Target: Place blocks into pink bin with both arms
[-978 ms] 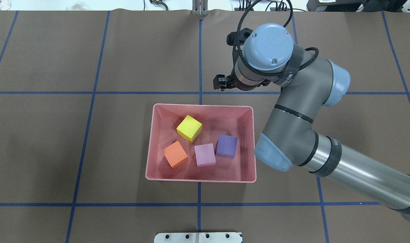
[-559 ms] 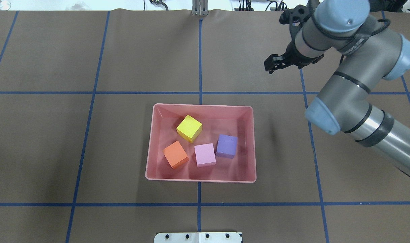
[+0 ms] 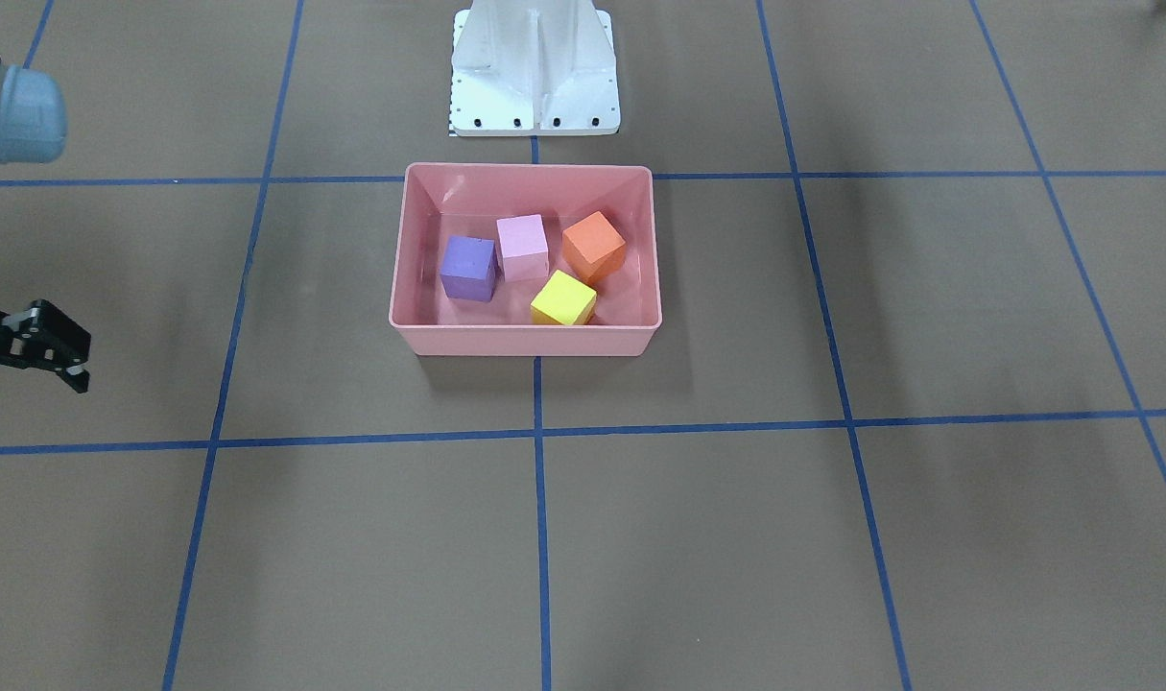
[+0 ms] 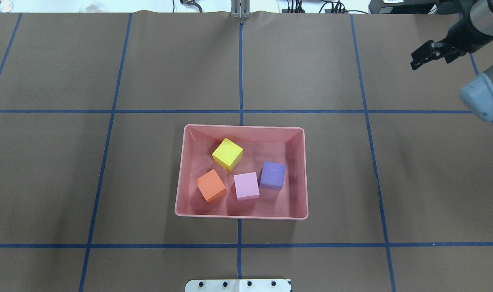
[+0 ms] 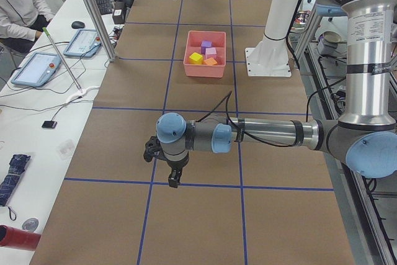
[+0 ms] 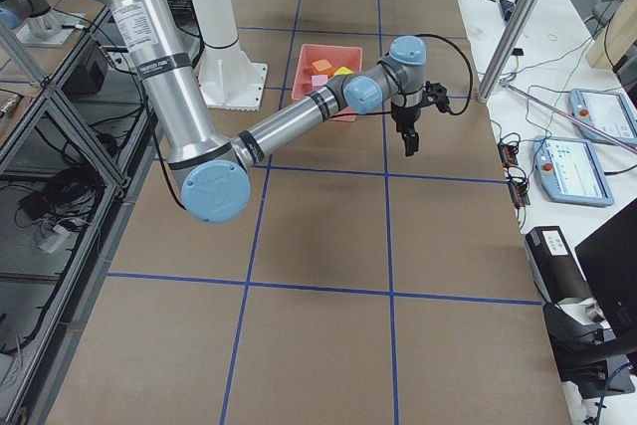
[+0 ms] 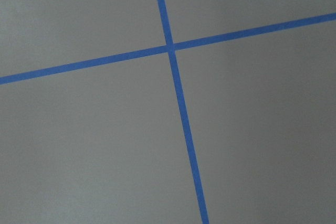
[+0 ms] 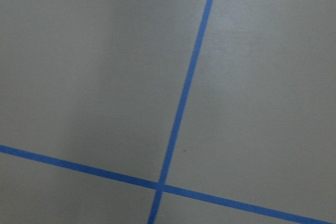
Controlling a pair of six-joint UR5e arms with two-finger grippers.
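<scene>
The right gripper (image 4: 417, 59) has its black fingers parted with nothing between them. It hangs over bare table at about 2 o'clock from the pink bin (image 4: 180, 174) in the overhead view, well apart from it. Behind it, the right arm (image 4: 479, 99) shows only a grey wrist and a light blue joint cap at the view's edge.

The left gripper (image 5: 174, 181) shows only in the view from the robot's left. There its fingers point down over a blue tape line, at 6 o'clock from the bin and well apart from it; I cannot tell how far they are spread. The left arm (image 5: 267, 134) lies stretched out low and level behind it.

Each wrist camera looks down on a crossing of blue tape lines on the brown table (image 4: 108, 61).

All four blocks lie inside the bin, seen from overhead:
- The yellow block (image 4: 227, 154) is at 11 o'clock, turned cornerwise.
- The orange block (image 4: 211, 185) is at 8 o'clock, also turned.
- The light pink block (image 4: 246, 186) is at 6 o'clock.
- The purple block (image 4: 272, 175) is at 4 o'clock, just beside the pink one; I cannot tell whether they touch.

The white base (image 3: 535, 67) stands just beyond the bin's robot-side rim.
</scene>
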